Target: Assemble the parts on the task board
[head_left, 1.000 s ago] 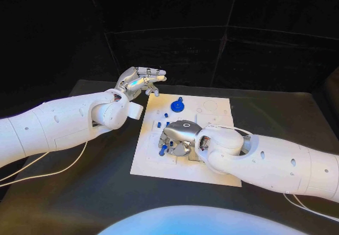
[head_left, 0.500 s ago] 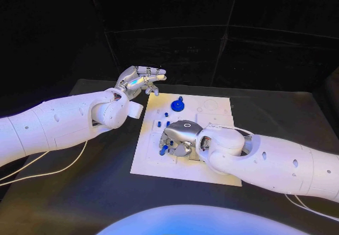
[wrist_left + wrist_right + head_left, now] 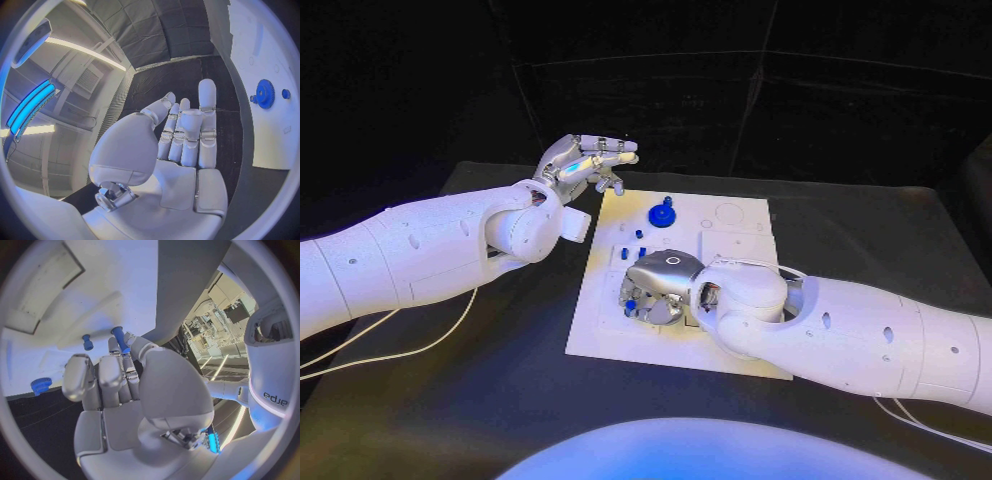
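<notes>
Since the earlier frames the right hand (image 3: 661,290) has slid a little toward the left side of the task board (image 3: 740,350), while the left hand (image 3: 586,163) stays where it was. That right hand is bent down over the middle of the white board, and its wrist view shows its fingers (image 3: 100,375) curled together with a slim blue peg (image 3: 119,338) rising at their tips; the peg appears to be pinched there, though the contact itself is hidden behind the fingers. A second, shorter blue peg (image 3: 87,342) stands on the board just beside it, apart from the hand. Two more small blue pegs (image 3: 636,236) stand on the board between the right hand and the blue gear (image 3: 661,213) (a toothed wheel with a raised hub), which sits near the board's far edge, well apart from both hands. The left hand hangs above the black tabletop (image 3: 473,400) beside the board's far left corner, holding nothing, its fingers (image 3: 206,120) loosely apart and partly straightened. Its wrist view shows the gear on the white board off to one side of the fingers, not touched by them.
</notes>
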Motion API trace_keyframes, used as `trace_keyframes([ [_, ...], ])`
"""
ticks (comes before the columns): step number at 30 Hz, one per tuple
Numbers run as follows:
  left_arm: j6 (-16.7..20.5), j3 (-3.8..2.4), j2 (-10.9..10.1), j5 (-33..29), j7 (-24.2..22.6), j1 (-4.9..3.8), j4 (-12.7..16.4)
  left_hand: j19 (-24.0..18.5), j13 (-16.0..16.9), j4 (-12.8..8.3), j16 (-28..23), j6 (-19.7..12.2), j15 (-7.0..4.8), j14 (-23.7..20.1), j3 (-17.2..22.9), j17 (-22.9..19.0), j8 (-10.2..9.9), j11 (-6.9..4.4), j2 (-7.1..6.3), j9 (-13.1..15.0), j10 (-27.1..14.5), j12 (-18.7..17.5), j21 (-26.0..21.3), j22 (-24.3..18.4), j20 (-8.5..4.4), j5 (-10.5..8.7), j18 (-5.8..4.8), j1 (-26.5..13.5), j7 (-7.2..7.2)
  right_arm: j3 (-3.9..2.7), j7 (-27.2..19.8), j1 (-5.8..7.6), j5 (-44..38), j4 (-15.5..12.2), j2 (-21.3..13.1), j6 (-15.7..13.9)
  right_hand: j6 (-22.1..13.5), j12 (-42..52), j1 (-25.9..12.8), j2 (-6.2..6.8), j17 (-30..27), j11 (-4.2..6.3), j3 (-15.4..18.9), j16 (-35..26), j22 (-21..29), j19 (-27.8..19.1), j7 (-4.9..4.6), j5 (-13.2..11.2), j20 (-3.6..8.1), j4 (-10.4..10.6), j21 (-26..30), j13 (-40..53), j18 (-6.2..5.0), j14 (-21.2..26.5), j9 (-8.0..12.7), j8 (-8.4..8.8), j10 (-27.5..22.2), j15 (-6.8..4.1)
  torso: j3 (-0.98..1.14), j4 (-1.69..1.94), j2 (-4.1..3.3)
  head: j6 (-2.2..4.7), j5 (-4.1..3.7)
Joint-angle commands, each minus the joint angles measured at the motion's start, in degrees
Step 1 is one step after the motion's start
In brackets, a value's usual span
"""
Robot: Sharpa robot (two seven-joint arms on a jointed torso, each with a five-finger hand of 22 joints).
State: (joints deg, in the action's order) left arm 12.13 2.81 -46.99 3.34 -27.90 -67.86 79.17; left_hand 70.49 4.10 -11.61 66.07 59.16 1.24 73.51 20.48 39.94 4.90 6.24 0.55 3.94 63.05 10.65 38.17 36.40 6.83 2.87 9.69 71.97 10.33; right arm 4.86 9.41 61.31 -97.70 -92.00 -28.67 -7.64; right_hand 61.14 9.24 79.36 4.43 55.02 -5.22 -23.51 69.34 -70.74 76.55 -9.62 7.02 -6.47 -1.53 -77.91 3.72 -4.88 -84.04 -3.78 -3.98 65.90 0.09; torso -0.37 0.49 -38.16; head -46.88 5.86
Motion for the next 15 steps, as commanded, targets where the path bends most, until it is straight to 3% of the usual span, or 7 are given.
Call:
trace_keyframes([
  [1, -0.5, -0.05, 0.0, -0.2, -0.3, -0.09, 0.1, -0.3, 0.1, 0.2, -0.4, 0.0, -0.03, -0.2, 0.0, -0.1, 0.2, 0.09, -0.16, 0.0, -0.3, 0.3, -0.2, -0.1, -0.08, -0.1, 0.77, 0.4, 0.25, 0.15, 0.3, 0.04, -0.5, 0.0, 0.2, 0.8, -0.5, -0.3, -0.7, 0.04, -0.1, -0.24, 0.1, 0.1, 0.1, -0.3, -0.06, 0.3, -0.09, 0.4, 0.4, 0.0, 0.23, -0.3, 0.0, 0.29, -0.4, 0.41, -0.03, 0.03, -0.01, -0.01, 0.03],
  [10, -0.6, -0.05, -0.1, -0.2, -0.3, -0.1, 0.1, -0.3, 0.1, 0.2, -0.4, 0.0, -0.03, -0.2, 0.0, -0.1, 0.2, 0.09, -0.16, 0.0, -0.3, 0.3, -0.2, -0.1, -0.08, -0.1, 0.77, 0.4, 0.25, 0.26, 0.1, 0.04, -0.6, -0.1, 0.3, -0.1, -2.7, -0.8, -1.5, 0.86, 0.1, -0.26, 0.6, 0.4, 0.0, -0.3, 0.05, 0.7, -0.3, 0.8, 0.4, 0.0, 0.22, -0.3, 0.2, 0.55, -0.5, 0.52, 0.01, 0.03, 0.02, -0.07, 0.08],
  [15, -0.6, -0.05, -0.1, -0.2, -0.3, -0.1, 0.1, -0.3, 0.1, 0.2, -0.4, 0.0, -0.03, -0.2, 0.0, -0.1, 0.2, 0.09, -0.16, 0.0, -0.3, 0.3, -0.2, -0.1, -0.08, -0.1, 0.77, 0.4, 0.25, 0.27, 0.4, 0.04, -0.6, -0.1, 0.2, -1.9, -5.9, -2.1, -2.9, 2.26, -0.2, -0.72, 2.1, 0.4, 0.9, -1.0, -0.05, 0.7, -0.55, 1.5, 1.0, -0.1, 0.03, -0.1, 0.2, 0.51, -3.0, 0.88, 0.03, -0.01, 0.01, -0.02, 0.15],
])
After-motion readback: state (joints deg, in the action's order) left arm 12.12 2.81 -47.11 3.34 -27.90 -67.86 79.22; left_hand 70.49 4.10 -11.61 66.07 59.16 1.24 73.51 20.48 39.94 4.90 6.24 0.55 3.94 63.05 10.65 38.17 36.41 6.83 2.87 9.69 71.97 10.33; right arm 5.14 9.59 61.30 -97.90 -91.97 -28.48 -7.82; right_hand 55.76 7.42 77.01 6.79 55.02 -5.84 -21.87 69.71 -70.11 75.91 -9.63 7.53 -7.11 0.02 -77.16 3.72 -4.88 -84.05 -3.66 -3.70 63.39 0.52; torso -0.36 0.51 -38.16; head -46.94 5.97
